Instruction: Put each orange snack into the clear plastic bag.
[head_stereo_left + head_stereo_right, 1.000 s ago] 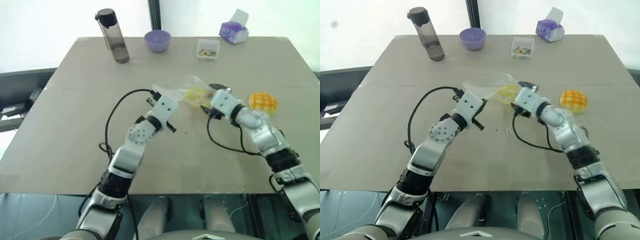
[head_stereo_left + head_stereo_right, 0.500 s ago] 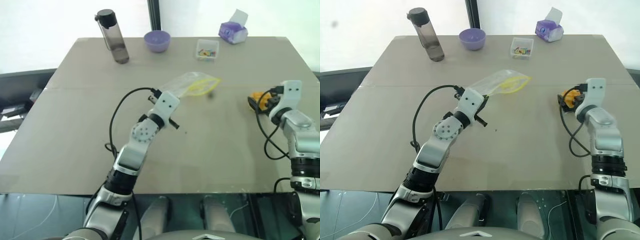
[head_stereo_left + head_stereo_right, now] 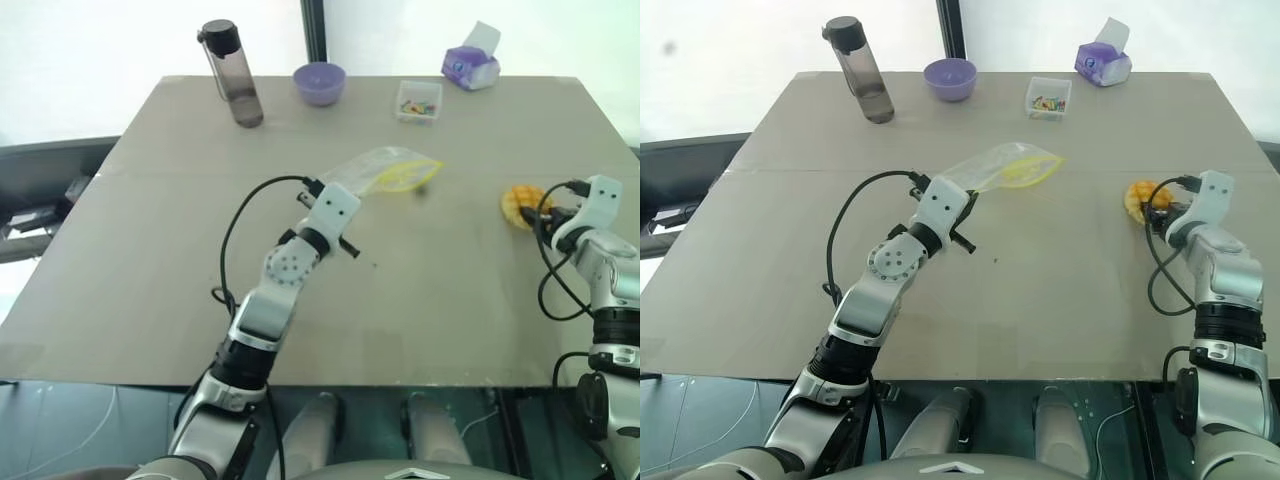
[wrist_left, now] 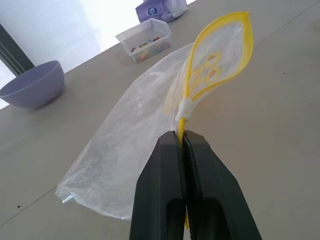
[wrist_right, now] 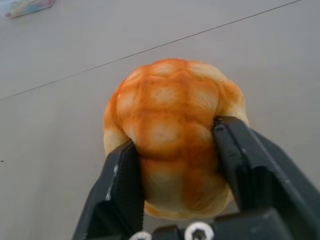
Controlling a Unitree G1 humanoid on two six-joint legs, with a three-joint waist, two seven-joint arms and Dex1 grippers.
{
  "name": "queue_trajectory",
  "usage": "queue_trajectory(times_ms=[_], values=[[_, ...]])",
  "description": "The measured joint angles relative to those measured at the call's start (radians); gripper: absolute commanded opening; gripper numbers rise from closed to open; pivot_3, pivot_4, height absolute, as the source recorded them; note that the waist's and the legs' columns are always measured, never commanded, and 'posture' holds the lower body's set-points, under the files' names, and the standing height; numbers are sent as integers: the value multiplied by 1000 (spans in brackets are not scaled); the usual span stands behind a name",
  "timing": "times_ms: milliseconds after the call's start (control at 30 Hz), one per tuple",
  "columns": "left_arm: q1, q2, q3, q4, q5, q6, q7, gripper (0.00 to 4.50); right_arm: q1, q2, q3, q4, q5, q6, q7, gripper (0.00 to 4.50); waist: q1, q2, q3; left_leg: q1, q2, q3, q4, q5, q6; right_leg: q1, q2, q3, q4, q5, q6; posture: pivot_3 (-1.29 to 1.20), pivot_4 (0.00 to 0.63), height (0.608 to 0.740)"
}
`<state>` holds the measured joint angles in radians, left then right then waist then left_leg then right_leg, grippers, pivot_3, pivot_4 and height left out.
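Note:
One orange snack (image 5: 172, 125), domed with a darker grid, lies on the table's right side (image 3: 518, 203). My right gripper (image 5: 175, 137) has a black finger pressed into each of its flanks, shut on it; from the head view it sits just right of the snack (image 3: 535, 212). The clear plastic bag (image 3: 385, 170) hangs over the table's middle, held level off the surface. My left gripper (image 4: 182, 137) is shut on the bag's yellow strip (image 4: 186, 107), and the strip's far end loops open. From the head view the left gripper (image 3: 347, 188) is at the bag's near end.
Along the table's far edge stand a dark bottle (image 3: 232, 75), a purple bowl (image 3: 320, 82), a small clear box of coloured bits (image 3: 418, 100) and a purple tissue pack (image 3: 470, 65). The table's right edge (image 3: 625, 140) runs close to my right gripper.
My right gripper left the bag's mouth, swung right to the orange snack, rolled, and closed on it. The left gripper has kept still with the bag.

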<state>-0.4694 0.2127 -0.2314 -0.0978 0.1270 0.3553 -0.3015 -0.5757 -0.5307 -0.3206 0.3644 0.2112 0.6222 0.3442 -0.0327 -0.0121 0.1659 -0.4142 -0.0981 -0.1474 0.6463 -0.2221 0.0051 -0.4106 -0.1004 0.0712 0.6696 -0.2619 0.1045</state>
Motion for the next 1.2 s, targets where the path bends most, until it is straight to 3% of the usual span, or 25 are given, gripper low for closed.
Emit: queue_trajectory(times_ms=[100, 233, 500, 667, 1200], values=[[0, -1, 0, 0, 0, 0, 2, 0, 0, -1, 9, -3, 0, -8, 10, 45, -1, 0, 0, 0, 0, 0, 0, 0, 0, 0, 0, 0, 0, 0, 0, 0, 150, 739], [1, -3, -1, 2, 8, 0, 3, 0, 52, 3, 65, -114, 57, -16, 147, 45, -8, 0, 0, 0, 0, 0, 0, 0, 0, -1, 0, 0, 1, 0, 0, 0, 150, 739], [1, -5, -4, 9, 10, -8, 3, 0, 71, 6, 167, -344, 127, -12, 280, 45, -5, 0, 0, 0, 0, -3, 1, 0, 0, -1, 0, 1, 2, 0, 0, 0, 150, 739], [2, -6, -5, 10, 16, -13, 3, 0, 68, 2, 238, -370, 119, -11, 305, 45, -2, 0, 0, 0, 0, -3, 2, 0, 0, -1, 0, 1, 2, 0, 0, 0, 150, 739], [3, -6, -15, 16, 40, -31, 2, 0, -1, 13, 304, -348, 110, -17, 333, 45, -3, 0, 0, 0, 0, -4, 2, 0, 0, -1, 0, 1, 2, 0, 0, 0, 150, 739]])
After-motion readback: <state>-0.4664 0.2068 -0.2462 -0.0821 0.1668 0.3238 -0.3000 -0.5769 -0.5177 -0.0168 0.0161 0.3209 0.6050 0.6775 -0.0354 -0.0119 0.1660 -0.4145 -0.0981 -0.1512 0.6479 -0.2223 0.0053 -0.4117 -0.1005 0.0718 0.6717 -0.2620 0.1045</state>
